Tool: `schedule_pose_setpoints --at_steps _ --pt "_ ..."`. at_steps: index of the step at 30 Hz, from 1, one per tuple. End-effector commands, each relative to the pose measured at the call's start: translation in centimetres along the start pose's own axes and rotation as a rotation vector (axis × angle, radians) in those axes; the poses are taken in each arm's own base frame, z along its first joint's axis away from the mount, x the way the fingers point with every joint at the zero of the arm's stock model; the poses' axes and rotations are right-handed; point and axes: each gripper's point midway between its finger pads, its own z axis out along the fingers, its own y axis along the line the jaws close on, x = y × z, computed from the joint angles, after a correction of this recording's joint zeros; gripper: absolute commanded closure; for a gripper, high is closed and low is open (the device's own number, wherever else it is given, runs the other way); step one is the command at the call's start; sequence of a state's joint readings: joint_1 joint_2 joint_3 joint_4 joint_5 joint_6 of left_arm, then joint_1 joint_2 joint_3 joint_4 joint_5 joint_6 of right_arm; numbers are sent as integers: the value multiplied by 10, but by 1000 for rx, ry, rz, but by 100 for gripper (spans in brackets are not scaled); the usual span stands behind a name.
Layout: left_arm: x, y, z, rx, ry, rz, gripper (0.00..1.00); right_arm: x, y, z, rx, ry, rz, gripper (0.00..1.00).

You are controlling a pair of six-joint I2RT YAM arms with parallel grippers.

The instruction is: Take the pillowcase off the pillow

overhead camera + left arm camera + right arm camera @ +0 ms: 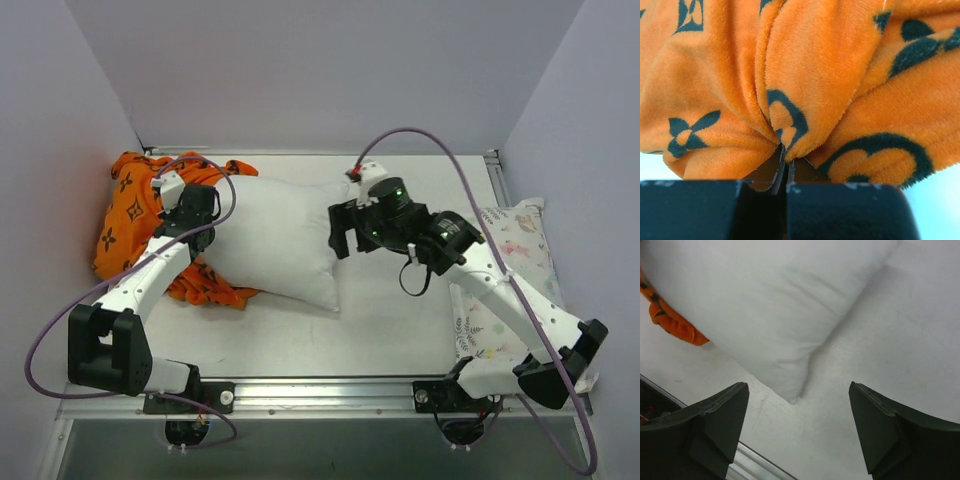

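Observation:
The orange pillowcase (130,205) with black motifs lies bunched at the far left, still around the left end of the plain white pillow (280,245), whose larger part lies bare in the middle of the table. My left gripper (193,228) is shut on a fold of the pillowcase (805,90); the plush fabric fills the left wrist view, pinched between the tips (785,155). My right gripper (343,228) is open and empty, hovering above the pillow's right end. The right wrist view shows the pillow's corner (770,315) and an orange edge (670,322) of the pillowcase.
A smaller pastel animal-print pillow (505,270) lies along the right side under the right arm. Grey walls enclose the table (380,330) on three sides. A metal rail (330,395) runs along the near edge.

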State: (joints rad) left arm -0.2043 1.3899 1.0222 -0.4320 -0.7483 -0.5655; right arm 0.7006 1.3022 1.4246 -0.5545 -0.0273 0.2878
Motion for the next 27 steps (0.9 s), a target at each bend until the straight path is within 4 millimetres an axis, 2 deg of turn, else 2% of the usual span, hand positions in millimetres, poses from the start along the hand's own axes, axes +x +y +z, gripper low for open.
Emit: schedule_pose_setpoints --at_steps 1,2,3,4,5,6,8,9,10,11,12,16,20,22,23,24,26,27 --pt "25 -26 -3 96 66 4 100 -15 35 15 3 -113 -250 12" --pt "28 -29 -4 111 77 7 100 -9 56 18 -32 -116 -307 2" --pt "28 -31 -6 128 81 2 100 -5 70 29 -50 -110 -350 0" --pt "28 -34 -9 149 81 5 100 -5 75 35 -27 -125 -379 0" --pt "27 -38 -11 167 79 4 100 2 94 38 -51 -133 -447 0" --pt "27 -45 -17 200 80 11 100 5 104 53 -49 -139 -460 0" --pt "26 -57 -26 253 83 10 100 6 113 66 -10 -150 -536 0" --pt "28 -65 -33 289 89 16 100 17 122 83 3 -128 -602 0" --pt "27 -72 -38 312 89 19 100 19 127 90 18 -126 -638 0" --pt "29 -78 -43 331 92 24 100 20 122 96 73 -129 -664 0" --pt "33 -85 -49 352 96 40 100 25 126 106 87 -131 -702 0" --pt "37 -97 -58 392 108 51 100 32 124 124 120 -137 -747 0" --pt "34 -98 -59 398 105 62 100 35 115 143 203 -127 -811 0" --pt "31 -98 -59 398 99 77 100 41 98 157 315 -105 -838 0" --pt "28 -96 -59 393 98 80 100 32 94 161 357 -148 -808 0" --pt "28 -95 -59 394 100 83 100 40 83 168 403 -140 -808 0" --pt "26 -94 -59 406 102 89 100 31 71 170 465 -205 -757 0" --pt "26 -97 -61 422 109 90 100 40 63 174 479 -201 -764 0"
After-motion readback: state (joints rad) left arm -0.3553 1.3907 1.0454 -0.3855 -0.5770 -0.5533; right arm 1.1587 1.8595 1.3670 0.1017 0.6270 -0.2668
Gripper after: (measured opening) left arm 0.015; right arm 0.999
